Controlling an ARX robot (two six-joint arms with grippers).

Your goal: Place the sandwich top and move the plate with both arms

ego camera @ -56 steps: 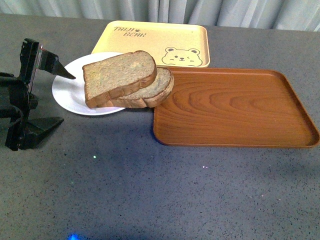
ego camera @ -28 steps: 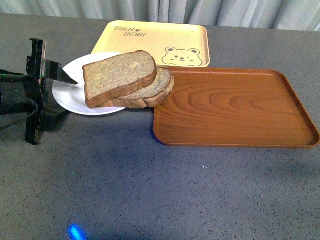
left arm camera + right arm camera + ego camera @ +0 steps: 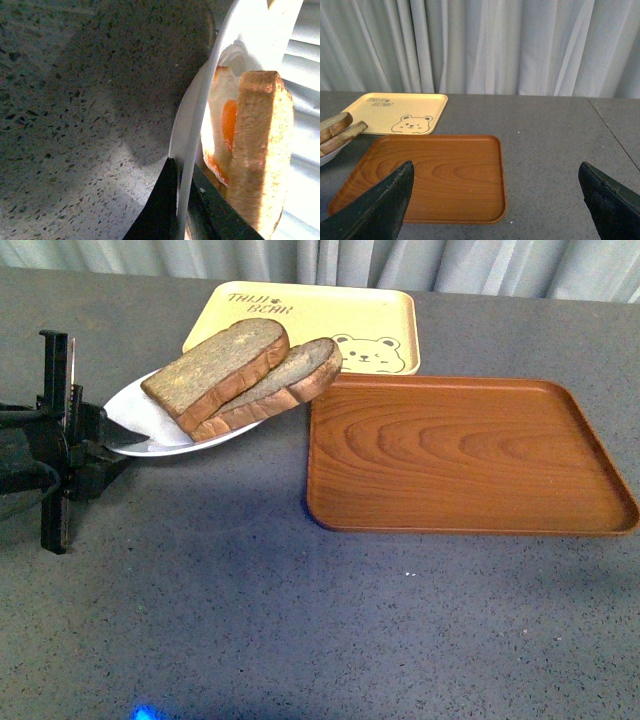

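The plate (image 3: 140, 412) is pinched at its rim by my left gripper (image 3: 118, 447). My two left fingers are squeezed on the edge nearest my left arm, one above the rim and one below. I hold it there because that thin edge is bare; bread covers only part of the plate.

The sandwich top (image 3: 213, 365) lies on the plate, on the rounded slice (image 3: 292, 375), set a bit toward my left so the rounded end peeks out. The plate looks tipped, and I think holding one edge makes it lean. The bread could slide.

My right gripper (image 3: 495, 167) has its fingers wide apart and holds nothing. It hangs clear of the brown tray (image 3: 460, 455), well away from the plate. I think it must grab the other side so the plate stays flat.

The front view shows the whole table (image 3: 300, 620), the yellow bear tray (image 3: 320, 320) behind the plate, and the brown tray just beside it. It does not show my right arm.

My left wrist view shows my fingers (image 3: 160, 210) tight on the white rim (image 3: 192, 125), and something orange (image 3: 229, 122) inside the sandwich. The front view hides both. I cannot tell if the plate's far edge touches the table.
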